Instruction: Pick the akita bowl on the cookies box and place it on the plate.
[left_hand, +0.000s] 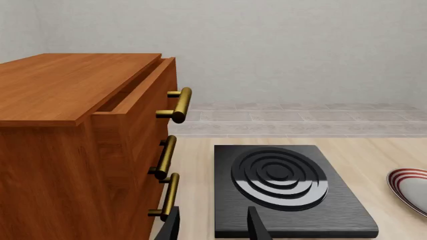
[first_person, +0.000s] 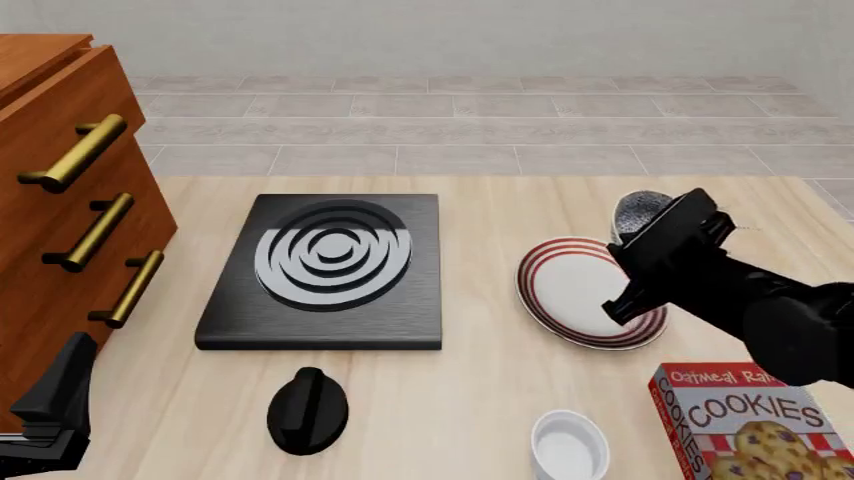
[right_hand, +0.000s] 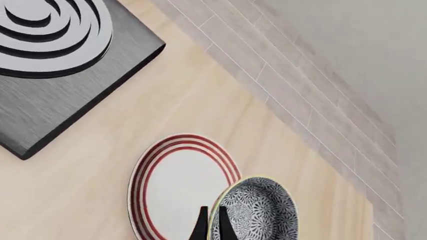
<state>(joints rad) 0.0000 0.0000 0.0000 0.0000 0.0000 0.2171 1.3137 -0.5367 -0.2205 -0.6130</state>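
Right gripper (right_hand: 211, 223) pinches the rim of the akita bowl (right_hand: 257, 210): in the right wrist view its two dark fingers (right_hand: 201, 226) are pressed close together w/ the bowl's edge between them. The bowl hangs tipped on its side, held off the table, its dark, white-speckled inside facing the wrist cam. In the front view the bowl (first_person: 642, 214) peeks out beyond the gripper (first_person: 663, 238), over the far-right edge of the plate (first_person: 567, 290).

The plate lies flat on the table (first_person: 467, 400), directly under and in front of the gripper; white centre, red concentric rings round the rim. Left of the gripper, past the plate, sits a black stove burner (first_person: 331, 258) w/ silver rings. Behind the gripper, nearer the arm's base, stands the red cookies box (first_person: 747, 420), nothing on top of it; a plain white small bowl (first_person: 571, 445) is just left of the box. A black knob (first_person: 308, 407) lies on the table near the burner's front.

Left gripper (left_hand: 212, 225) is low at the near left corner, fingers spread apart, holding nothing, pointing at a wooden drawer cabinet (left_hand: 67, 125) w/ brass handles (left_hand: 179, 105); top drawer is slightly open.
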